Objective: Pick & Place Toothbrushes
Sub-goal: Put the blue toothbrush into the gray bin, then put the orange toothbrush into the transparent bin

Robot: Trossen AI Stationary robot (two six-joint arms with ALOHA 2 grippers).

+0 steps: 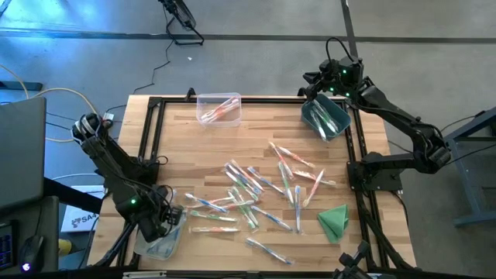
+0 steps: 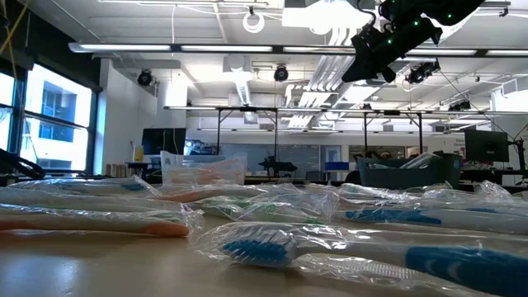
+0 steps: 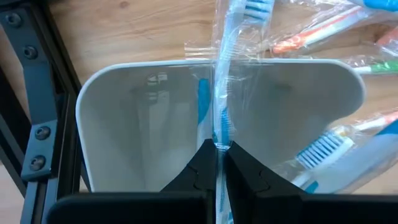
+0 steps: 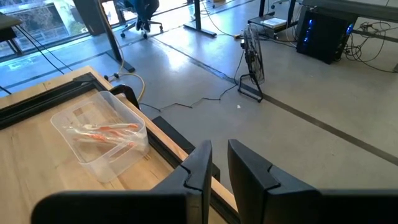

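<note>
**Left claw clamps a wrapped blue toothbrush over the near-left bin**

While the left gripper (image 3: 217, 163) sits low at the table's near-left corner, its two dark fingers are pressed together on a thin blue toothbrush (image 3: 222, 93) sealed in clear wrap. In the left wrist view the handle runs straight out from between the fingertips, its long axis in line with the fingers, and the blue-bristled head points away from the claw, past the far rim of the pale bin (image 3: 112, 106) that lies under it. The brush crosses that rim, with its head over the wooden table (image 1: 256, 139). In the high view the left arm bends down from the left edge, its wrist over the same clear bin (image 1: 159, 240) at the near-left corner.

Just beyond the bin lie more wrapped toothbrushes (image 1: 256, 190), scattered across the middle of the table, whitish sticks with orange, green or blue accents, pointing every which way; many lie roughly along the table's width, others slant toward the far side. A clear bin (image 1: 218, 108) at the far edge holds a few orange-accented brushes, lying roughly along its length. A folded green cloth (image 1: 335, 221) lies near the right side.

The right gripper (image 4: 219, 163) is raised at the far right, above the dark teal bin (image 1: 325, 118), its fingers standing narrowly apart with nothing between them. That bin holds several pale brushes.
</note>
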